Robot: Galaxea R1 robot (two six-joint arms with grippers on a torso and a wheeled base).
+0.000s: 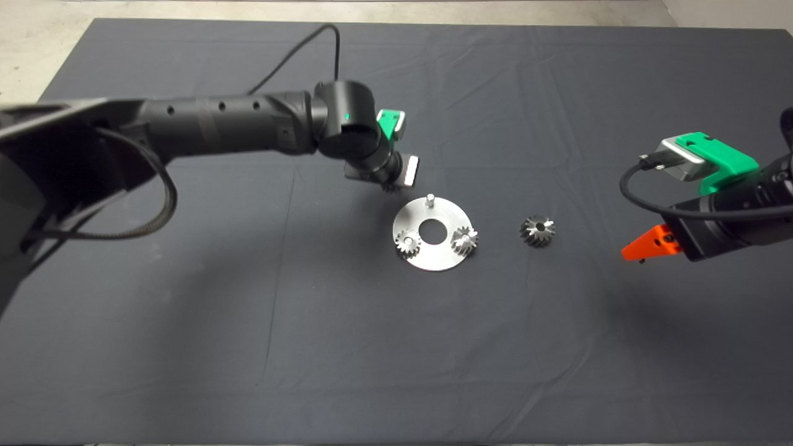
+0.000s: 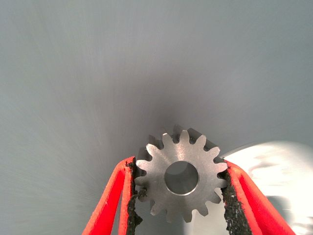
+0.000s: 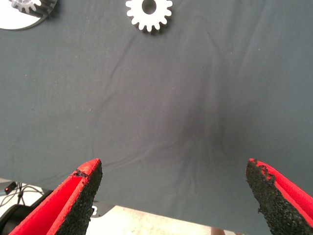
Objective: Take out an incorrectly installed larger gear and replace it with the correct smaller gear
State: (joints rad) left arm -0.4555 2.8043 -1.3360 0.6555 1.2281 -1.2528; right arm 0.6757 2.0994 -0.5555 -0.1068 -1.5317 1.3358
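- Head view shows the left arm (image 1: 204, 121) reaching in from the 9 o'clock edge, with the left gripper (image 1: 390, 184) above the mat (image 1: 248, 310) just beyond the 11 o'clock rim of the round metal plate (image 1: 433, 259).
- Left wrist view: the left gripper (image 2: 178, 188) is clamped on the smaller gear (image 2: 181, 175). Both black pads press on its toothed rim from opposite sides; the flat face and centre hole face the camera.
- Only a few teeth of the smaller gear (image 1: 389, 186) show in the head view, under the wrist.
- Part of the bright plate (image 2: 274, 171) shows in the left wrist view beside the held gear.
- Plate layout, head view: a bare upright pin (image 1: 429, 200) stands at 12 o'clock. One small gear (image 1: 407, 243) sits at 8 o'clock. A second gear (image 1: 464, 240) sits at 4 o'clock; whether it lies level on its pin cannot be told. A round hole (image 1: 433, 230) lies at the plate centre.
- The larger gear (image 1: 537, 230) lies flat on the mat at 3 o'clock of the plate, apart from it and touched by neither gripper.
- The right gripper (image 1: 641, 254) hovers at 3 o'clock of the larger gear, near the picture's edge.
- Right wrist view: the right gripper (image 3: 173, 191) is spread wide and empty, with bare mat (image 3: 161, 98) between its fingers. The larger gear (image 3: 148, 13) and a plate edge (image 3: 14, 22) appear beyond the fingertips.
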